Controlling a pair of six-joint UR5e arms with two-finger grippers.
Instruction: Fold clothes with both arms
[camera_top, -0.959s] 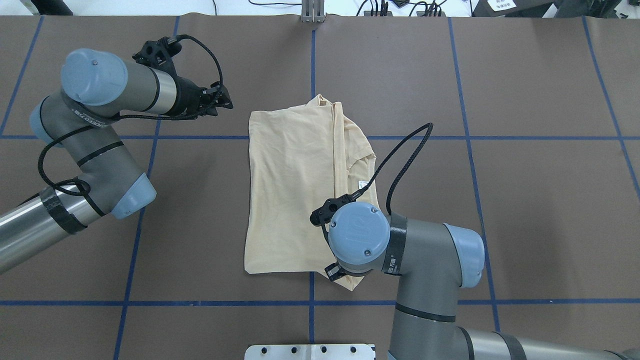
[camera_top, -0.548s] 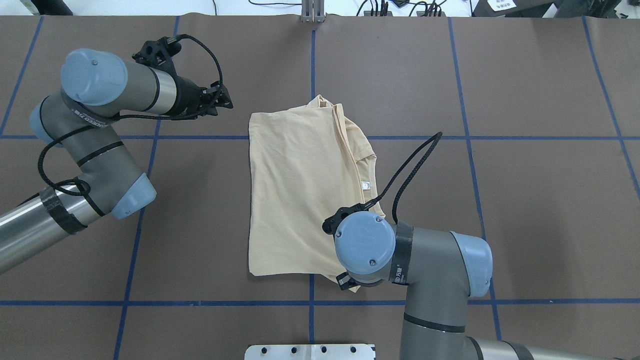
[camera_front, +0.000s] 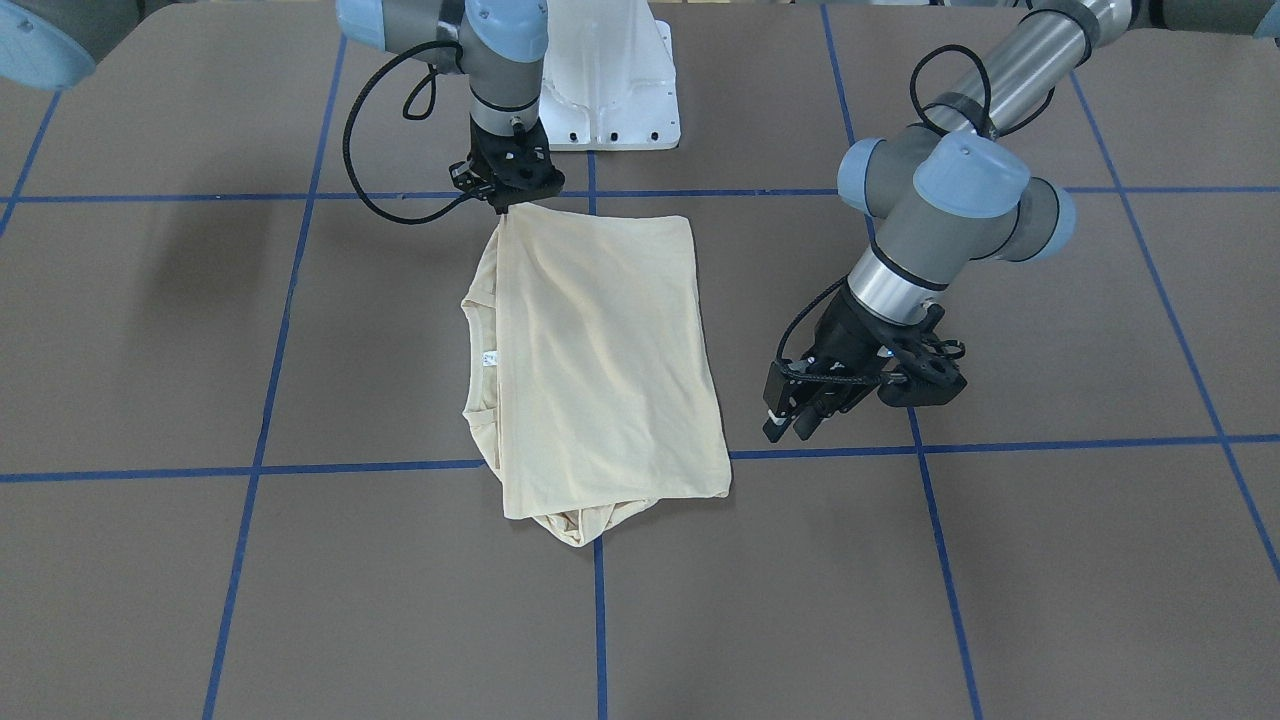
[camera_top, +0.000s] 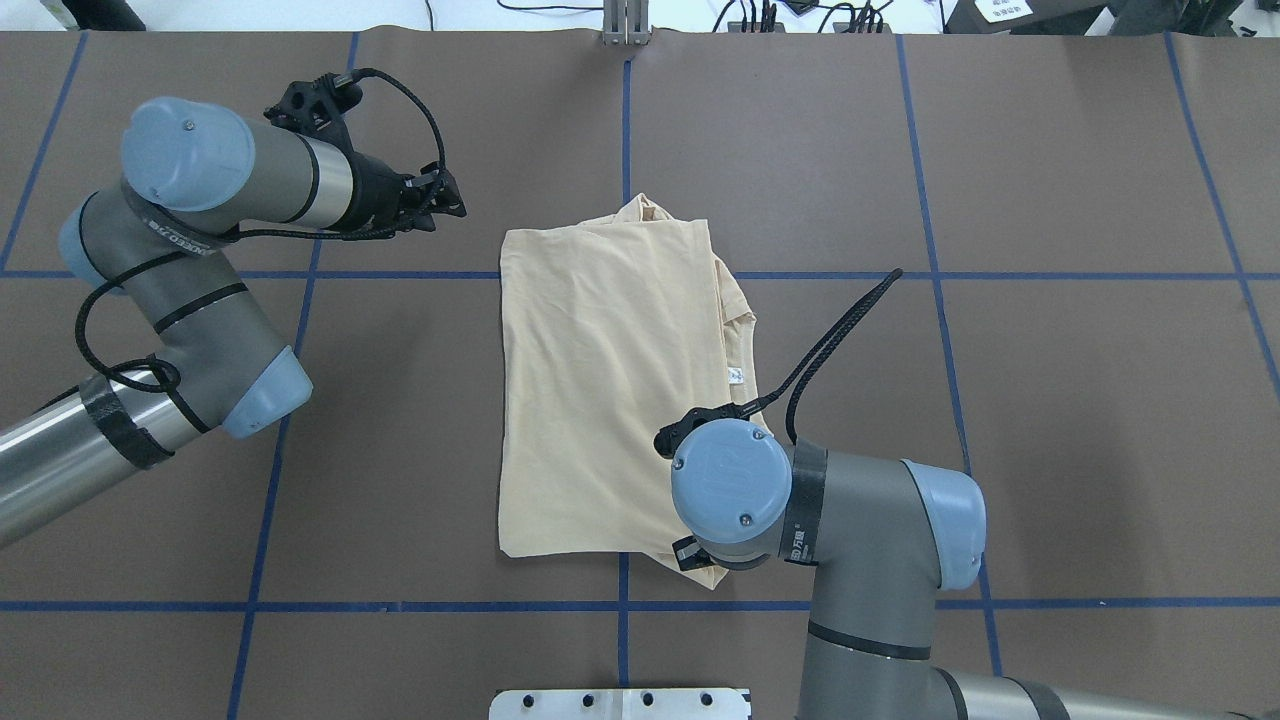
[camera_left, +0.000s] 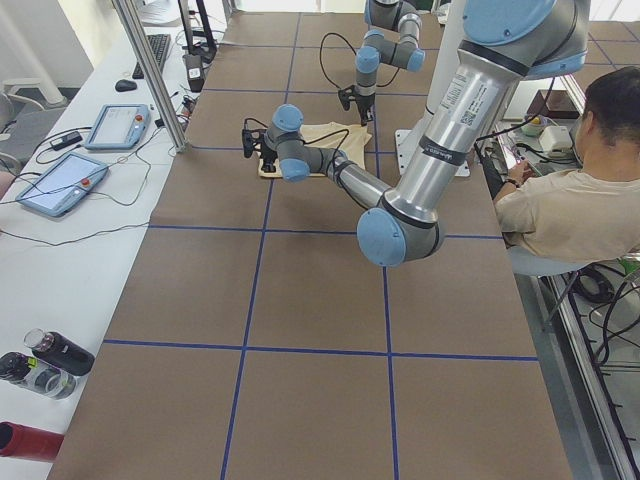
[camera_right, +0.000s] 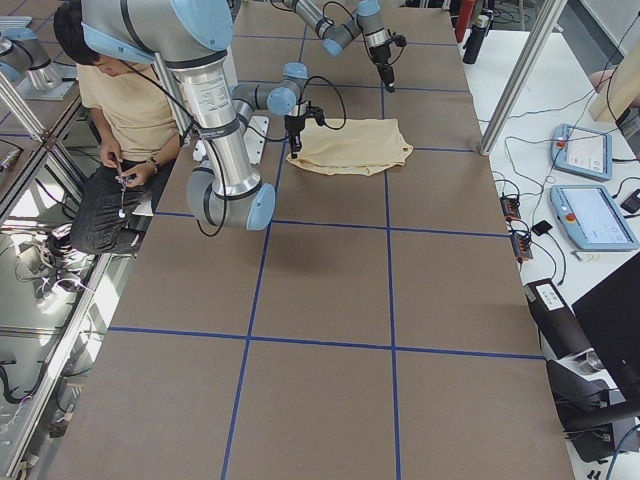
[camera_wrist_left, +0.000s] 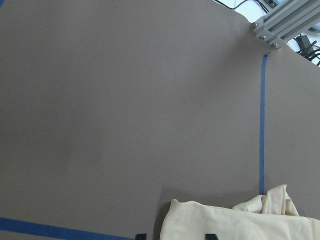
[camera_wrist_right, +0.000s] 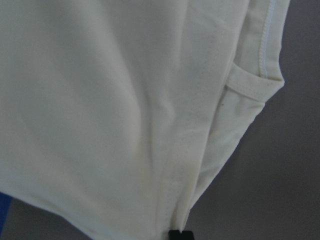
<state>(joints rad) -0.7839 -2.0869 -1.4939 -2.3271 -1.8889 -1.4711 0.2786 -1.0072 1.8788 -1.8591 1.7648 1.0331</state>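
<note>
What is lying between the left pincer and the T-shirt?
Nothing: only bare brown table separates the left pincer from the T-shirt, seen in the overhead view.

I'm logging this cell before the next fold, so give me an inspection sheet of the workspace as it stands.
surface: brown table, blue tape grid.
job's things: T-shirt folded, neck label toward robot's right.
clutter: nothing seen.
tools: right tool pinches the shirt's corner; left tool open, apart from the shirt.
cables: black cable loops off right wrist.
surroundings: seated person; teach pendants on side bench.
</note>
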